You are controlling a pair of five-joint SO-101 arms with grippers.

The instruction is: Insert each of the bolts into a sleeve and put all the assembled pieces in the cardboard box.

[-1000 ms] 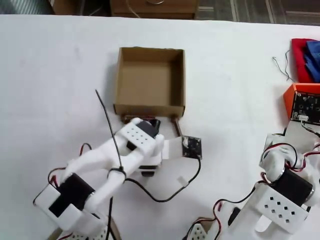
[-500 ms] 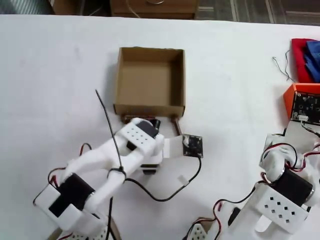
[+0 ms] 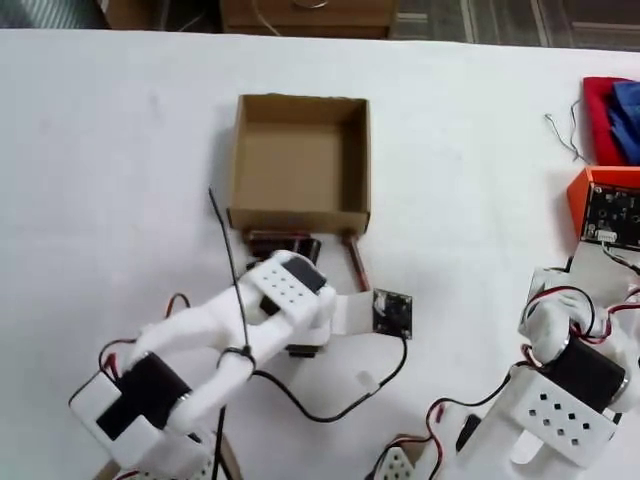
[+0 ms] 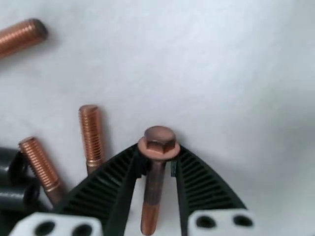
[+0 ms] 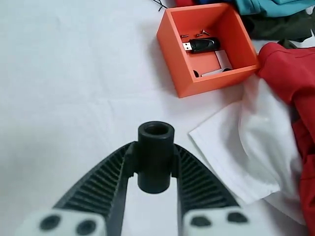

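The copper bolt [image 4: 158, 142] is gripped by its shank, just below the hex head, between the near-closed fingers of the left gripper [image 4: 157, 164], over the white table [image 4: 236, 73]. Three loose bolts [image 4: 91, 132] lie close by on the table, next to black sleeves [image 4: 12, 177]. The left arm [image 3: 285, 290] sits just near of the cardboard box [image 3: 300, 215], and one of the loose bolts [image 3: 356, 262] lies off the box's near right corner. The right gripper [image 5: 155, 152] is closed around an upright black sleeve [image 5: 155, 169]. Beyond it stands an orange box [image 5: 206, 81] containing a USB stick [image 5: 202, 45], with a white cloth [image 5: 241, 147] and a red cloth [image 5: 290, 78] alongside.
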